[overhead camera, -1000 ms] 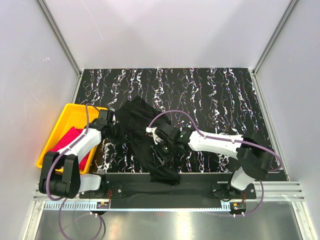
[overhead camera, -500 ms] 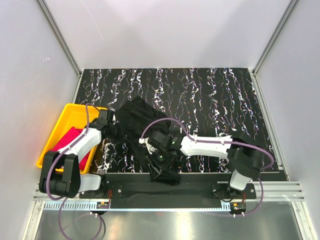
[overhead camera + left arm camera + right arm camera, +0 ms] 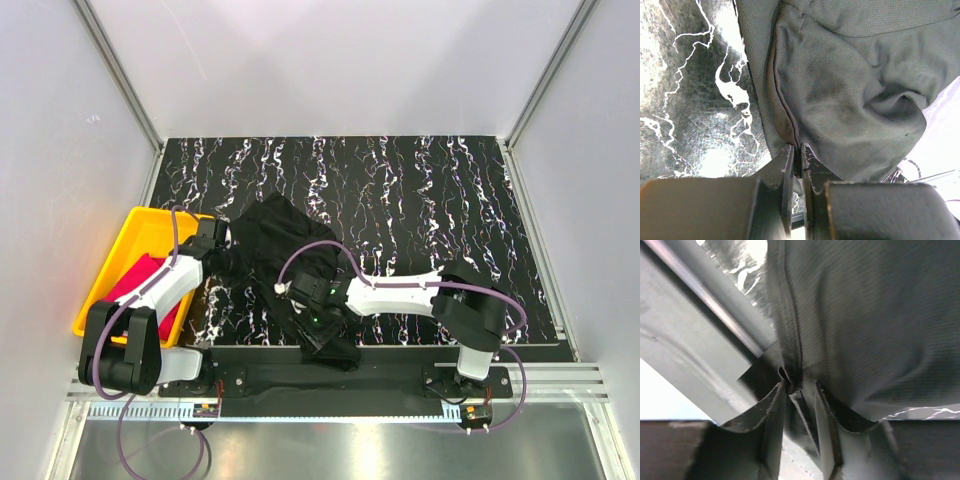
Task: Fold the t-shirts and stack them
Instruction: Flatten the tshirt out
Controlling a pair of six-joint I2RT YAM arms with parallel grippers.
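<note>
Found black t-shirt [image 3: 268, 228] diagonal on tabletop [image 3: 430, 200], long axis far-left to near edge. Noted left fingers [image 3: 786, 195] clamped on its left-side fold, right fingers [image 3: 771, 425] straddling near hem seam, grip unconfirmed. Judged right arm nearer that hem. Logged pink t-shirt [image 3: 135, 278] in yellow tray [image 3: 145, 235].

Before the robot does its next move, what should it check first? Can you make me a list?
1. Left pincer is holding the black t-shirt: ok, it is shut on the hem.
2. Right pincer has a grip: cannot tell. The hem sits between its jaws, but a squeeze isn't clear.
3. Black t-shirt lies flat: not ok, it is bunched and wrinkled.
4. Shirt is all on the table: not ok, its near end seems to droop over the front edge.
5. Pink t-shirt is out of the way: ok, it is in the yellow tray.
</note>
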